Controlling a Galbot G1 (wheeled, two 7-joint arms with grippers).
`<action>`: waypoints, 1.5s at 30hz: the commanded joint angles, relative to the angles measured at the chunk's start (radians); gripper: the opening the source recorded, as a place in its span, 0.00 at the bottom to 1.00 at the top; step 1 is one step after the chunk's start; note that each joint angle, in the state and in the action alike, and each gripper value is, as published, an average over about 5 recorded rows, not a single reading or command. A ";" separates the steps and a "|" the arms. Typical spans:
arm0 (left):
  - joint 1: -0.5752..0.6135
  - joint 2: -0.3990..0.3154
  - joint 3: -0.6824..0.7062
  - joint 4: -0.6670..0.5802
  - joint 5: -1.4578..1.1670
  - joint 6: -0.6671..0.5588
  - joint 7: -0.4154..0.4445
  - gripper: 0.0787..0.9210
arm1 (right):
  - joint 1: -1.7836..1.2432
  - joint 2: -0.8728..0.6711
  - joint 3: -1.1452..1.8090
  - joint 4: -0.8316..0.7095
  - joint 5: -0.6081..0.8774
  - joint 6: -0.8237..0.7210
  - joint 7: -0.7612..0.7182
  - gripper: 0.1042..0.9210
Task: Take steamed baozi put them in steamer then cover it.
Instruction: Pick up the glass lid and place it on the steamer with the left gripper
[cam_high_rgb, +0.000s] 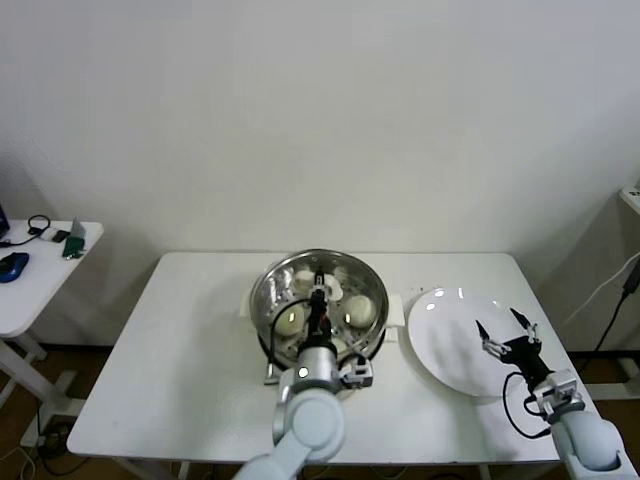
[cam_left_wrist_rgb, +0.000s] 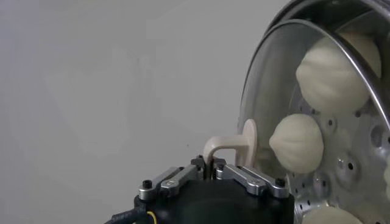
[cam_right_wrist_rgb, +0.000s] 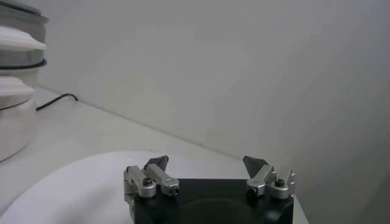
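Note:
The steel steamer (cam_high_rgb: 262, 292) stands mid-table with several cream-white baozi (cam_high_rgb: 290, 320) on its perforated tray. The clear glass cover (cam_left_wrist_rgb: 258, 76) sits over the pot's mouth; I cannot tell whether it rests on the rim. My left gripper (cam_high_rgb: 320, 297) is above the pot's middle, shut on the cover's cream handle (cam_left_wrist_rgb: 234, 143). Through the glass in the left wrist view I see baozi (cam_left_wrist_rgb: 297, 143) close behind. My right gripper (cam_high_rgb: 506, 331) hangs open over the white plate (cam_high_rgb: 440, 350), holding nothing; its fingers (cam_right_wrist_rgb: 157, 165) stand wide apart.
The bare white plate (cam_right_wrist_rgb: 73, 185) lies right of the steamer (cam_right_wrist_rgb: 15, 91), near the table's right edge. A small side table (cam_high_rgb: 35, 285) with gadgets stands far left. A cable (cam_high_rgb: 610, 300) runs down at the far right.

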 joint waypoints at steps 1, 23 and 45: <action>-0.002 -0.009 0.004 0.008 0.001 0.000 -0.022 0.09 | 0.003 -0.002 0.000 -0.004 -0.001 0.002 -0.001 0.88; 0.004 -0.016 0.006 0.037 -0.005 -0.005 -0.032 0.09 | 0.000 0.004 0.010 -0.018 -0.009 0.011 -0.013 0.88; 0.008 -0.009 0.000 0.026 -0.014 -0.021 -0.039 0.11 | 0.005 0.006 0.017 -0.025 -0.014 0.006 -0.022 0.88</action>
